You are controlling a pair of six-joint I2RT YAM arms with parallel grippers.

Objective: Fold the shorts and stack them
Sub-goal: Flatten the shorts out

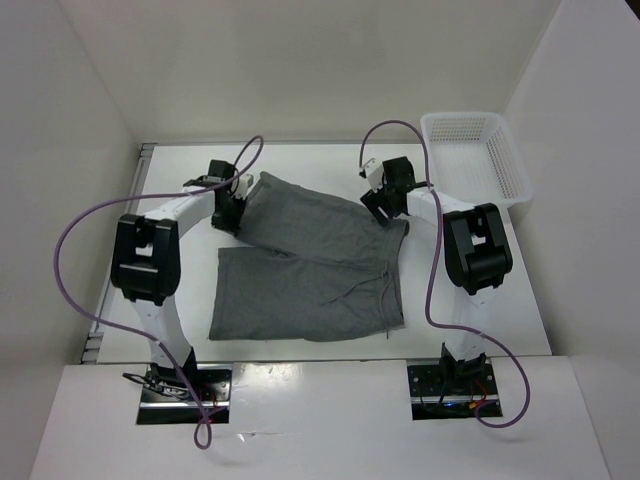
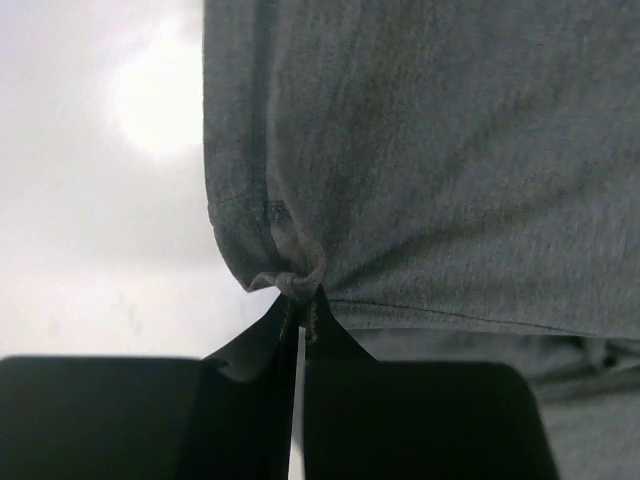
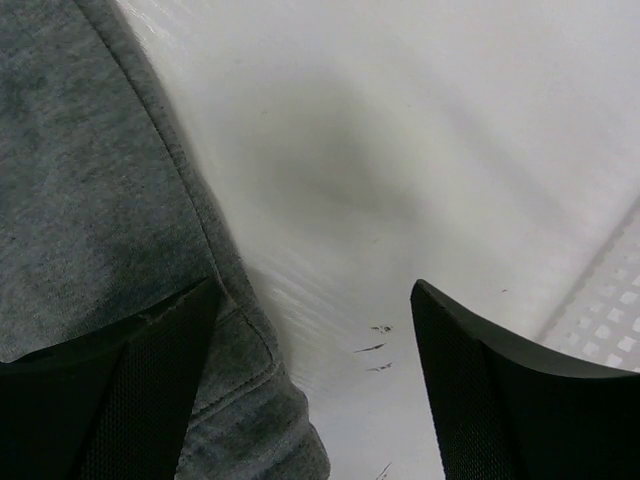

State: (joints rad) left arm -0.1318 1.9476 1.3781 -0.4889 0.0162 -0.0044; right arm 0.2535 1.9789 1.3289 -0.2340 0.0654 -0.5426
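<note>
One pair of grey shorts (image 1: 310,270) lies on the counter (image 1: 480,300). One white basket (image 1: 512,165) sits at the far right corner. Of two grippers, the left gripper (image 2: 302,312) pinches the shorts' hem corner and the right gripper (image 3: 315,300) gapes wide beside the waistband.

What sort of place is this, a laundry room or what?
Probably a robot lab cell: plain white walls box in a white table, a left arm and right arm are bolted at its near edge, with grey shorts and a mesh basket as props.
</note>
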